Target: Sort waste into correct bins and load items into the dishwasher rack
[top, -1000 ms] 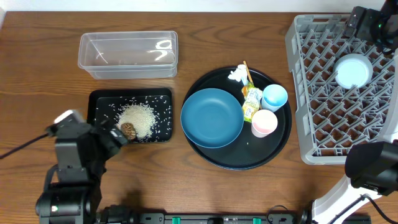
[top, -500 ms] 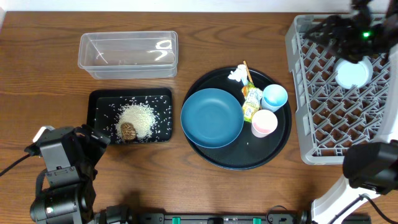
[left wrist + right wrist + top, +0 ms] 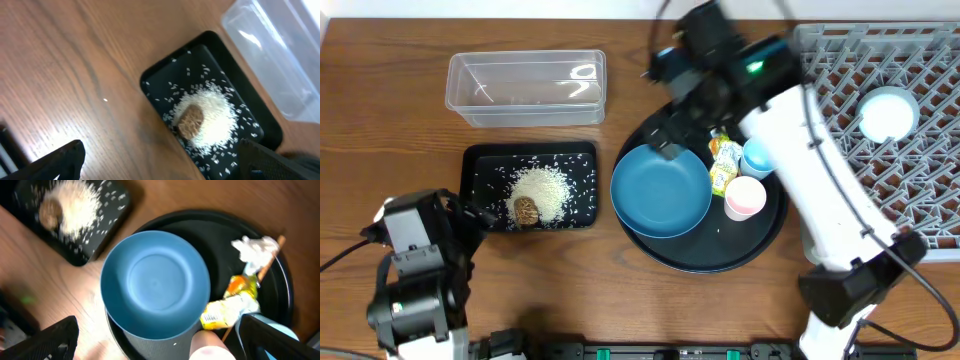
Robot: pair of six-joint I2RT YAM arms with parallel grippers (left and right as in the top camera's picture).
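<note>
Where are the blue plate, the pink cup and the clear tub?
blue plate (image 3: 661, 190): overhead view, centre of its inside.
pink cup (image 3: 745, 197): overhead view, its open mouth.
clear tub (image 3: 525, 85): overhead view, its bare floor.

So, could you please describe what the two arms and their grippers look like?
The right arm has a long white link between black joints, with a green light near the wrist. The left arm is black with a pale grey cap and a dark cable trailing off. The fingers on both are black.
</note>
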